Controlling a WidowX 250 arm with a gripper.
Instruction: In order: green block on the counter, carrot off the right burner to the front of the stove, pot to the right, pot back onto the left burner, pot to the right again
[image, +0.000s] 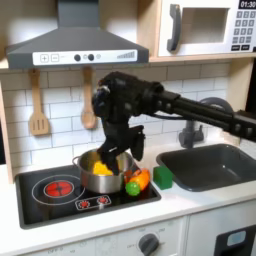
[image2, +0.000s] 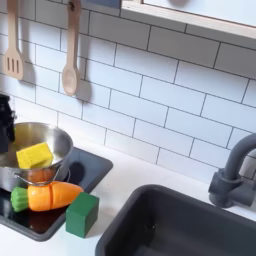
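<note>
Starting at the left of the first exterior view, a wooden spatula (image: 38, 105) hangs on the white tile wall, and below it lies the stove (image: 40, 206), black, with a red ring burner (image: 58, 187) on its left part. In the middle of the frame stands the pot (image: 103, 176), shiny and round, with a yellow toy food piece (image: 102, 168) inside it. The black arm reaches down over the pot from the upper right, and the gripper (image: 112, 160) is at the pot's rim; I cannot tell if its fingers are spread or pressed together, because they are too dark and small. Just right of the pot, the carrot (image: 136, 182) lies at the front right part of the stove, its light green end pointing to the front. The green block (image: 162, 177) sits on the counter (image: 190, 198), just beside the stove's right edge and close to the dark sink (image: 215, 165).

In the second exterior view, 2 wooden utensils (image2: 69, 58) hang in the upper left. The pot (image2: 45, 140) is at the left edge, the carrot (image2: 48, 196) lies in front of it, and the green block (image2: 81, 214) stands at the carrot's right end, at the stove's corner. A grey faucet (image2: 235, 170) is at the right edge.
</note>
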